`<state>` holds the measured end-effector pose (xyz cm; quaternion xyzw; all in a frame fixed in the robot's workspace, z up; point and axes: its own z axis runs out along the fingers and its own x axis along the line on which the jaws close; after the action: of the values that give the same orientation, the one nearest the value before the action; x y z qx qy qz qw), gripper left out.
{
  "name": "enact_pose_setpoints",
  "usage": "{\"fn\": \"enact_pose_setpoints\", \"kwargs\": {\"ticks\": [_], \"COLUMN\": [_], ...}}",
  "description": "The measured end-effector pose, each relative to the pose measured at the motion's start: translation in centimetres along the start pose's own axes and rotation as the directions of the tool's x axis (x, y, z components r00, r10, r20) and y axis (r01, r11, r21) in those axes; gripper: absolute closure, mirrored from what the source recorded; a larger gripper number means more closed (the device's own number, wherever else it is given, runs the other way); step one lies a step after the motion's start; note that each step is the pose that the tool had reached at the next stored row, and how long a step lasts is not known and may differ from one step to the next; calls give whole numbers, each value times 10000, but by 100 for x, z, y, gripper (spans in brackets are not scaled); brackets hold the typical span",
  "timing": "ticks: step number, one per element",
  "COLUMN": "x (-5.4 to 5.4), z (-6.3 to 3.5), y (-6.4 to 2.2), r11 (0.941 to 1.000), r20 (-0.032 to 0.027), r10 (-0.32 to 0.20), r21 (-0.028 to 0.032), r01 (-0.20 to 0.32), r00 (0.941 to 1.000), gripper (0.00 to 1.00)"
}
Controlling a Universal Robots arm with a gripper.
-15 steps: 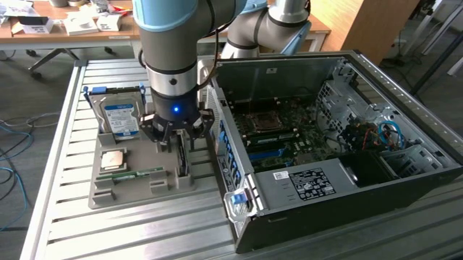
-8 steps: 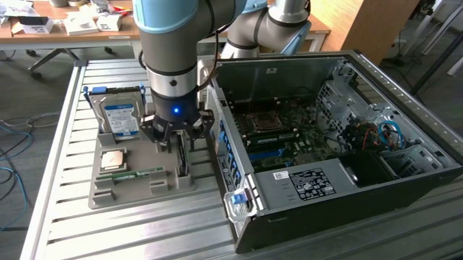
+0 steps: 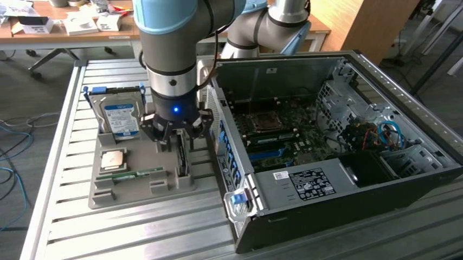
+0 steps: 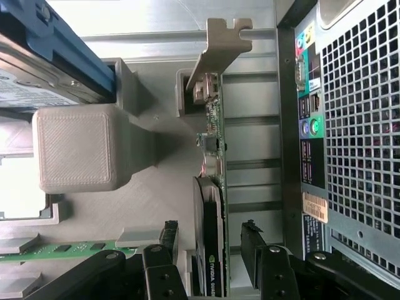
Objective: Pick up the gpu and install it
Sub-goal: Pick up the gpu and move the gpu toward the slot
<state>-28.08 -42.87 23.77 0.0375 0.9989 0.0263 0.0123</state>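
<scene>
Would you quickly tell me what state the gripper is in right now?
Gripper: open, one finger on each side of the upright gpu, with a gap on both sides; not gripping it.

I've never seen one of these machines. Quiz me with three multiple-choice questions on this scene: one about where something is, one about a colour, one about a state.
1. Where is the gpu?
A) standing in the grey holder beside the computer case
B) plugged in inside the case
C) on the floor

2. What colour is the small light low on the arm?
A) red
B) blue
C) yellow

3. How are the jaws?
A) shut tight with nothing between them
B) open, one on each side of the gpu
C) holding a cable

Answers:
1 A: the card stands on edge in a slot of the holder.
2 B: it glows blue just above the jaws.
3 B: the wrist view shows a gap on either side of the card.
</scene>
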Motion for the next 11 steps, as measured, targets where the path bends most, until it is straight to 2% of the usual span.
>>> {"fn": "enact_pose_setpoints", "kwargs": {"ticks": [10,11], "x": [0,1], "z": [1,1], "y": [3,3], "r11": [10000,10000], "r20": [-2,-2], "r10": [0,0], "r21": [-8,-8], "r01": [0,0], "r00": [10000,10000], "gripper": [48,55]}}
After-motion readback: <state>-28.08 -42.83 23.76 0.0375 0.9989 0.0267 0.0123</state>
